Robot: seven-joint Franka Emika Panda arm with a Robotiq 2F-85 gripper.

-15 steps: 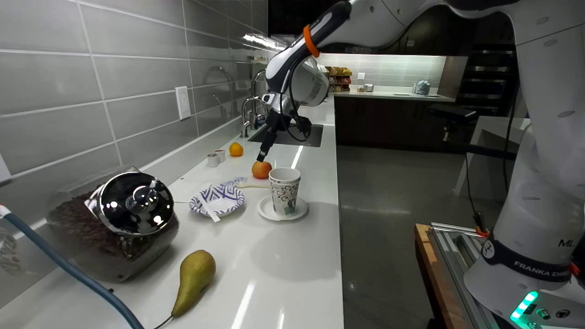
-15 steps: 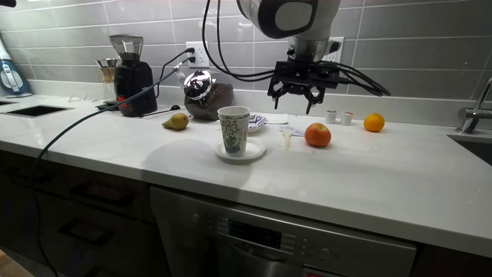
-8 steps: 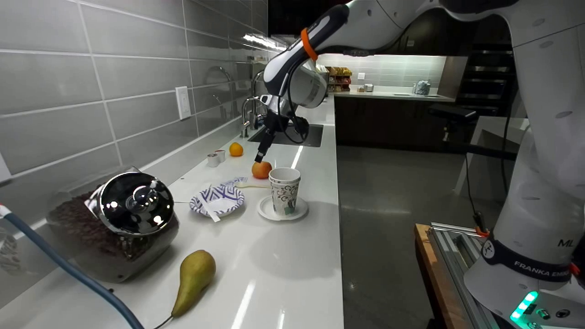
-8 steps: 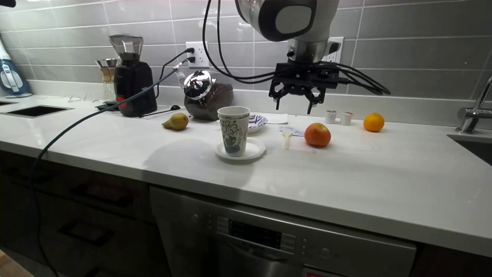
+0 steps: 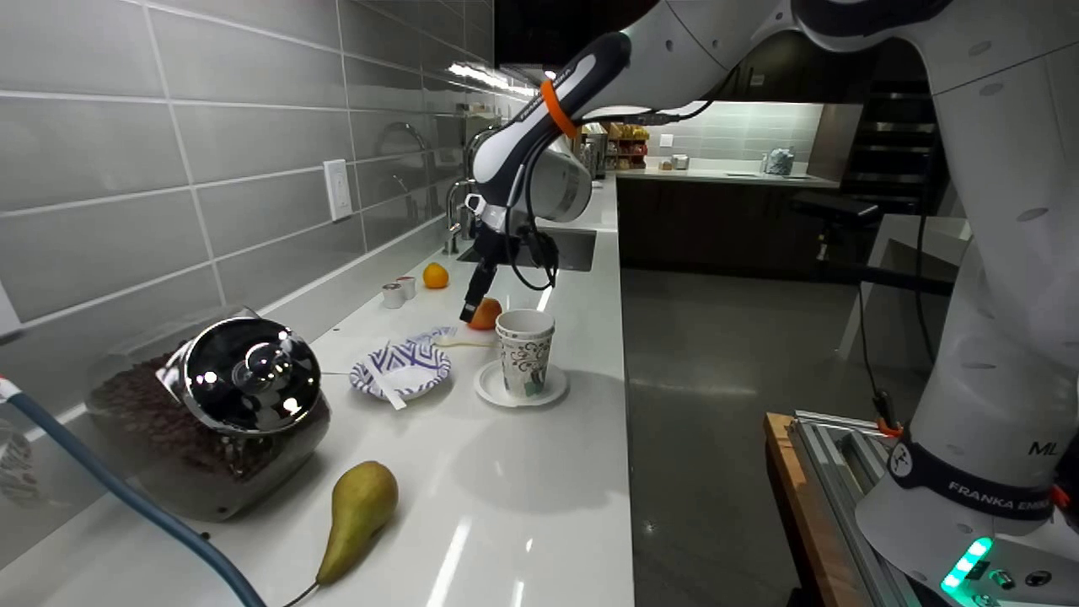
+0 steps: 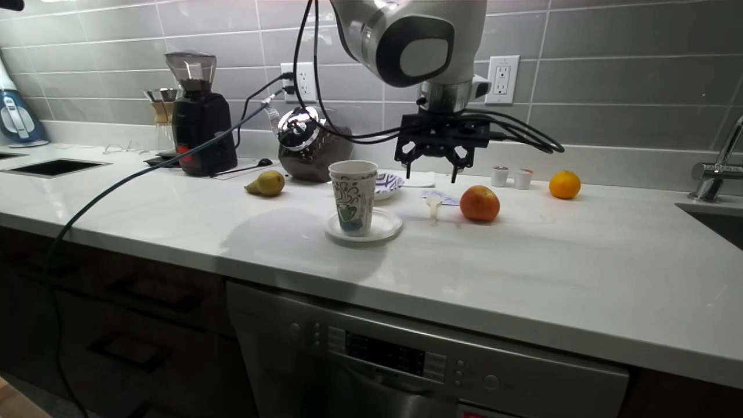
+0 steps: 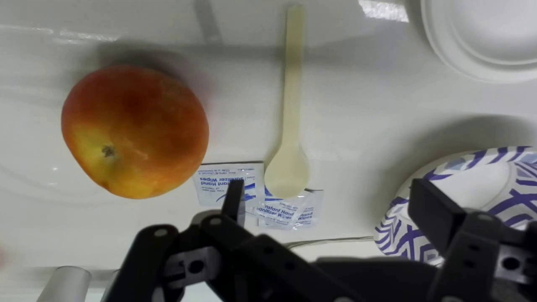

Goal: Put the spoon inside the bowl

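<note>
In an exterior view the tool (image 6: 431, 177) hangs empty, jaws wide apart, the spoon (image 6: 433, 204) right of the bowl (image 6: 389, 184).

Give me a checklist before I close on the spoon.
1. Gripper open, holding nothing: ok.
2. Gripper down at the spoon: not ok, it hangs above.
3. Spoon clear of other things: not ok, its head overlaps sanitizer wipe packets in the wrist view.
4. Apple apart from the spoon: ok.
5. Bowl upright: ok.
6. Bowl empty: cannot tell, a pale strip seems to cross it.
</note>
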